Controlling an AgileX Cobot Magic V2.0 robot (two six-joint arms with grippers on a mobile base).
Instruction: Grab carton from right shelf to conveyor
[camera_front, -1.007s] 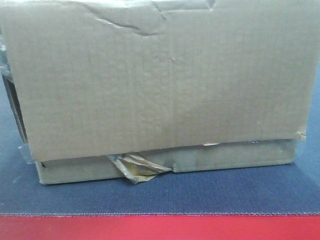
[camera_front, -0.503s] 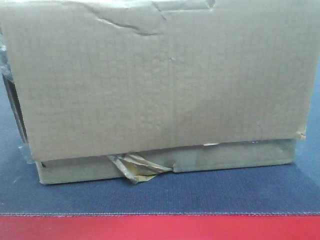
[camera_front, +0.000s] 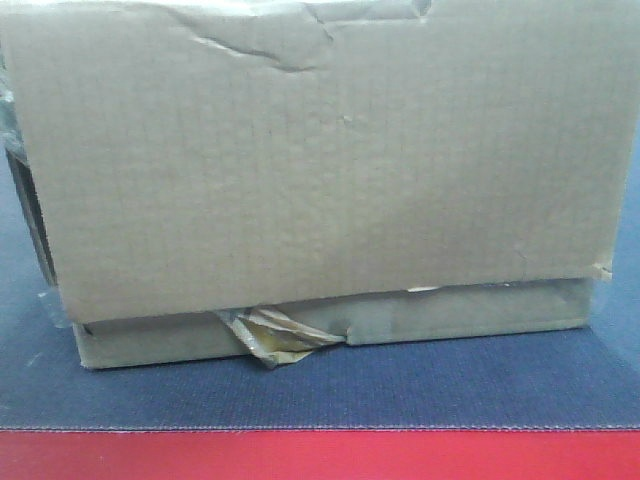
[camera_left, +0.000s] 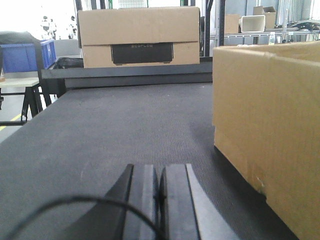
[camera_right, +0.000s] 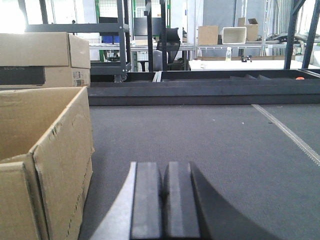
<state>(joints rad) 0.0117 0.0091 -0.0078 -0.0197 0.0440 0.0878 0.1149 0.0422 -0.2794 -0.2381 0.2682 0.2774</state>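
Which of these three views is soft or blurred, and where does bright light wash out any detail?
Front-facing view: soft and grainy, with the carton filling the frame under flat, dim light. Left wrist view: the far box is fairly sharp, the left hand up close is soft, and the top left corner is blown out white. Right wrist view: daylight glares at the top left, and the right hand is slightly soft.

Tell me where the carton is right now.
The carton fills the front view, resting on the dark belt between the shut left gripper and right gripper.

Black flat-padded pincer (camera_left: 159, 200), thin cable (camera_left: 75, 205)
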